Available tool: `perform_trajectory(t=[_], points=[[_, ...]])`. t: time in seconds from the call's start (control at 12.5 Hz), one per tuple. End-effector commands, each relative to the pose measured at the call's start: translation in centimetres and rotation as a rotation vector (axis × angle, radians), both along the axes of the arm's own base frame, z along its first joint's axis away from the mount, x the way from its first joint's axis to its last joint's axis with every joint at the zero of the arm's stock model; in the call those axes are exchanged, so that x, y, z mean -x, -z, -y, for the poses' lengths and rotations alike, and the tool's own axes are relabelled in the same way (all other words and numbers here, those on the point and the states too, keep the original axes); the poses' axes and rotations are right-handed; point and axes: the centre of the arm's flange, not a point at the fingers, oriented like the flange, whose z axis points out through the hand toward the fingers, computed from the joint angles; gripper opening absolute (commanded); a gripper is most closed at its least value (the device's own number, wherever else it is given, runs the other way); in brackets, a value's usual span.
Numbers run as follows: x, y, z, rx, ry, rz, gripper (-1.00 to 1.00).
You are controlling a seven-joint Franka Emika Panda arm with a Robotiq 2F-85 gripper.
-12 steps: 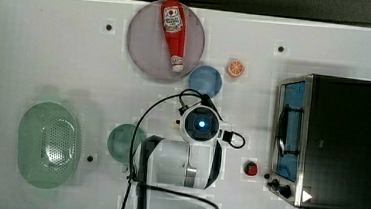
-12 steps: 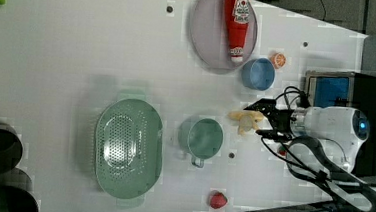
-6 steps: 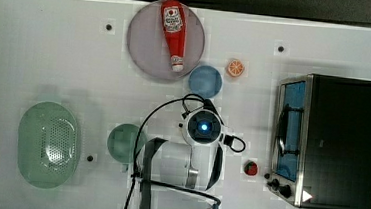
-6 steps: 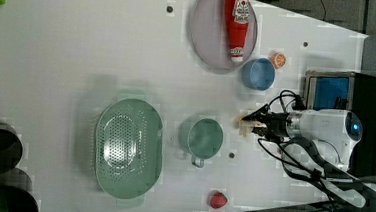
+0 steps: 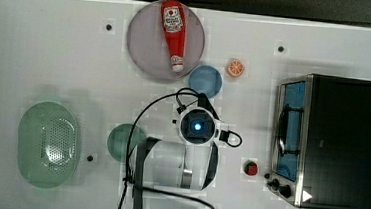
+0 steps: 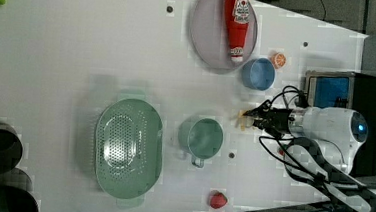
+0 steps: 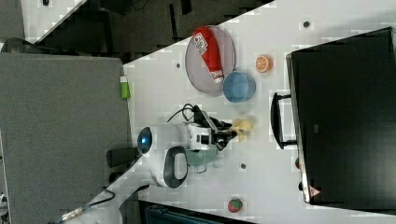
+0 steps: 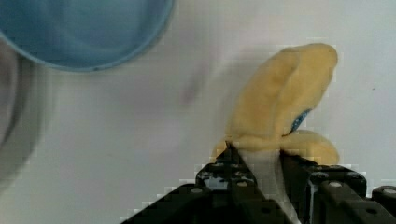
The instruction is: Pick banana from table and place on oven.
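The banana point(image 8: 280, 107), pale yellow with cream flaps, lies on the white table point(image 5: 52, 49) between the blue bowl and the teal cup. My gripper point(image 8: 259, 158) points down at it, black fingers point(image 8: 299, 165) closed on either side of its whitish centre. In the left view the gripper point(image 6: 255, 118) meets the banana point(image 6: 244, 121) just right of the teal cup. The right view shows the banana point(image 7: 243, 126) at the gripper point(image 7: 231, 133) tips. In the top view the arm's wrist point(image 5: 198, 126) covers the banana. The oven point(image 5: 346, 142) stands at the top view's right, its black top bare.
A blue bowl point(image 5: 205, 81) sits close by, an orange slice point(image 5: 235, 67) beyond it. A ketchup bottle point(image 5: 173, 33) lies on a grey plate point(image 5: 144, 56). A teal cup point(image 5: 119, 142), a green colander point(image 5: 47, 144) and a strawberry point(image 5: 251, 167) are also on the table.
The fingers stood wide around the banana and have closed in on it. The wrist has dropped slightly toward the table.
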Motion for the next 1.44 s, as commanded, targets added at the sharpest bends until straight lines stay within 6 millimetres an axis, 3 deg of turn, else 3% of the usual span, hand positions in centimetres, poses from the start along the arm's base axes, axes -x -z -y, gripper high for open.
perform_trajectory(t=[0.08,0.48,0.64,0.8,0.88,1.04,1.44], points=[[-2.4,-9.8,0.2,0.002,0.019,0.116,-0.57],[-3.4,-26.2,0.4,-0.007,0.018,0.025,-0.57],[-3.5,-32.1,2.0,-0.012,0.047,0.026,-0.56],[-3.7,-36.3,5.1,-0.017,0.097,0.049,-0.57],[-3.6,-37.7,7.0,-0.018,0.123,0.063,-0.56],[-3.0,-38.3,11.6,-0.020,0.149,0.076,-0.57],[-1.3,-33.6,24.3,-0.004,0.048,0.054,-0.57]])
